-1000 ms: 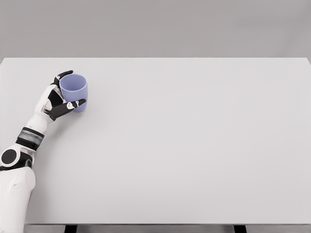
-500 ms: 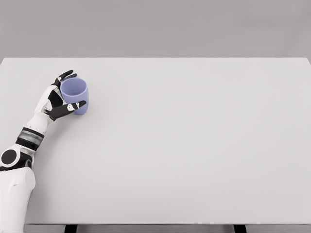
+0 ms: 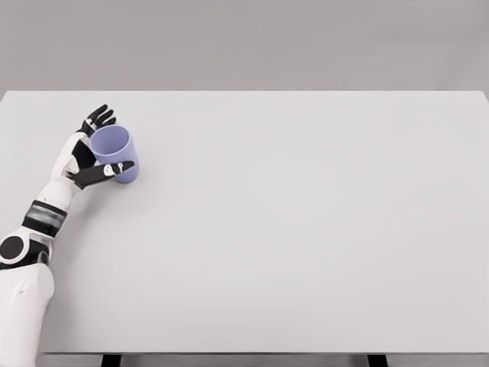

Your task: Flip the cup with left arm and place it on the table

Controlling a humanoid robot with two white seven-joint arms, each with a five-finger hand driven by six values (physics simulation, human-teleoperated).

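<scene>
We are nearing the end of the job. The cup (image 3: 116, 152) is sitting on the table (image 3: 306, 229) near its left edge, toward the far left corner, mouth up and tipped slightly toward our left hand (image 3: 90, 157). The flip appears to be done, judging by the open mouth facing up; what is left is letting go cleanly and drawing the arm away.

Our left hand is loosening around the cup: the thumb (image 3: 114, 168) is lying across the near side of the wall, the fingers (image 3: 98, 118) are spreading behind the rim, and we cannot tell whether they are touching it at all.

Compared with a second ago, the fingers are fanning further off the cup, and the cup's mouth is leaning a little more toward the hand.
</scene>
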